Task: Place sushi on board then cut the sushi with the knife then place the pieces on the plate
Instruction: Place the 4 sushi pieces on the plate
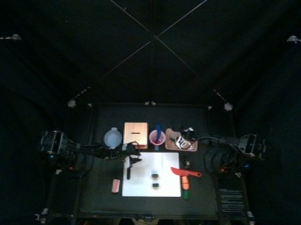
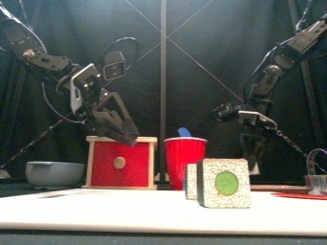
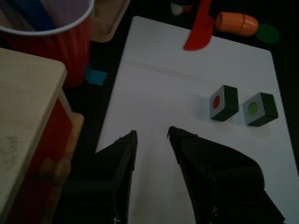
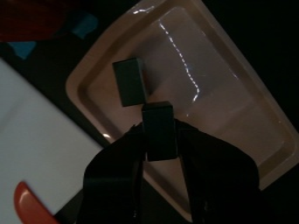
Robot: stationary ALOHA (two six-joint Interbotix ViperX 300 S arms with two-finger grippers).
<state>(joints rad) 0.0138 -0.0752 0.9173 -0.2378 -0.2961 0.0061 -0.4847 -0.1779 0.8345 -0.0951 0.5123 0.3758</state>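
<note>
Here, at the back left of the black tabletop [image 1: 94, 198], sits a round blue-grey bowl [image 2: 54, 173] with a smooth matt wall. Just beside it stands a pale wooden box [image 2: 121, 163] with a flat red drawer front.

The left pincer [image 3: 152, 133] hangs over the flat white cutting board [image 3: 176, 79], its jaws spread with nothing between them. The box's corner and a glossy red plastic cup [image 2: 185, 163] stand close at its side, and a blue toy knife [image 2: 183, 132] pokes up out of the cup.

Bare board lies between this pincer and two square sushi pieces [image 3: 219, 102]. They are dark green outside and stand side by side near the board's middle, a little apart. One shows a red centre, the other a green one. In the front view the face around the green centre is pale and speckled.

Past them a red toy knife [image 3: 201, 26] lies across the board's right edge, with an orange toy food [image 3: 237, 20] just beside it.

Further right, behind the board, lies the flat pink tray [image 4: 211, 96], shiny, with a raised rim and rounded corners. A dark oblong sushi block [image 4: 131, 79] lies on the tray's floor. The right pincer [image 4: 158, 118] hovers over the tray, its jaws pinching a second dark sushi block [image 4: 159, 144]. This block is near the lying one, not touching it. Whether it touches the tray cannot be told.
</note>
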